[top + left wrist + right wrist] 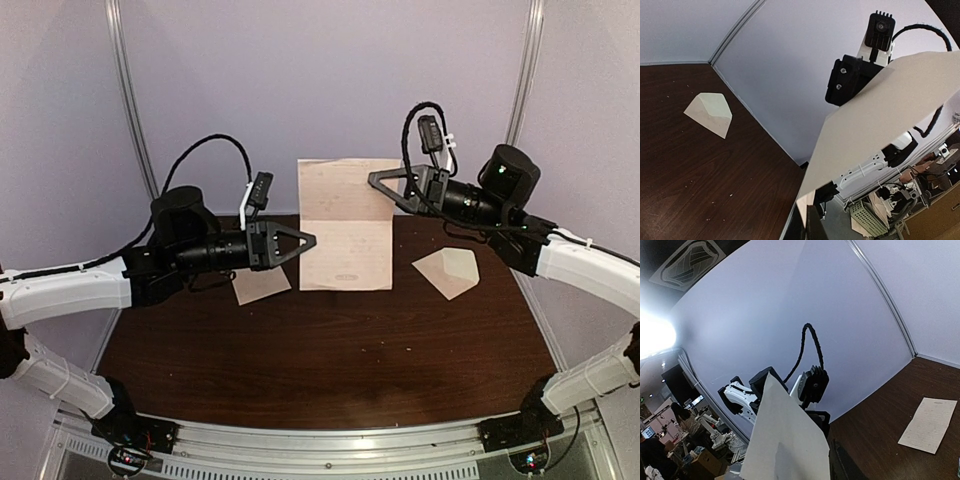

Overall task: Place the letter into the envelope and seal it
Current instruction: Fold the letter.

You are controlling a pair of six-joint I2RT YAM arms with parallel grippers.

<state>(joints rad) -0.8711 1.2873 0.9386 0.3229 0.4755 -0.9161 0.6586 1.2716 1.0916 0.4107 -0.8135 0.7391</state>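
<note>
Lilac walls (320, 80) close in a dark wooden desk (330, 350), and both arms reach toward its middle from either side. Between them the letter (345, 230) hangs upright above the far half of the desk, a pale sheet with a crease across it and faint lines of writing on its lower part. The left gripper (312, 240) is pressed together on the letter's left edge, about midway down; in the left wrist view the sheet rises from between its fingers and hides much of the other arm. The right gripper (372, 179) meets the letter near its upper right edge. The right wrist view has the sheet running down to the dark fingers, but I cannot tell whether they pinch it or stand slightly apart around it. The envelope (450, 270) lies flat on the desk to the right of the letter, below the right arm, with its pointed flap open and nothing touching it. A small sheet (262, 287) lies flat on the desk under the left gripper, just left of the letter's lower corner.
</note>
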